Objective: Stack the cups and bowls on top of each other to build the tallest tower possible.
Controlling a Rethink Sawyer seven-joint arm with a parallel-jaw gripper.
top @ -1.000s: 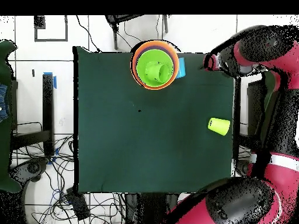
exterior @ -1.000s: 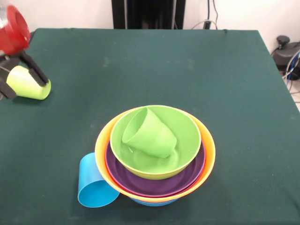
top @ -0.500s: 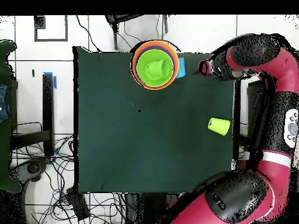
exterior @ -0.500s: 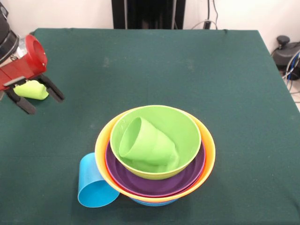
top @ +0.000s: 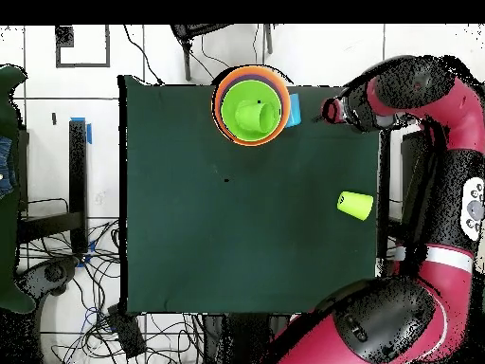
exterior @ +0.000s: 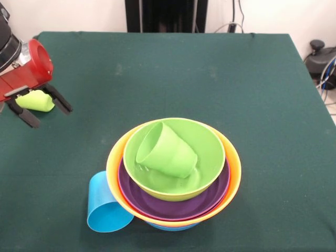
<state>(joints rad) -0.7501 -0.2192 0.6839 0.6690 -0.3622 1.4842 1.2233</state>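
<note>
Currently the red-and-black gripper (exterior: 39, 106) hung open at the far left table edge, fingers high above and well to one side of the lying yellow-green plastic tumbler (exterior: 35, 100), not closed on it. Nested bowl tower (exterior: 174, 173), orange rim outermost, sat near centre; ridged green cup (exterior: 167, 149) lay tilted inside the green bowl (exterior: 205, 144). Sky-blue cup (exterior: 105, 205) lay touching the tower's left. Risk: a sideways pinch on the glossy taper could squirt the tumbler off the table.
</note>
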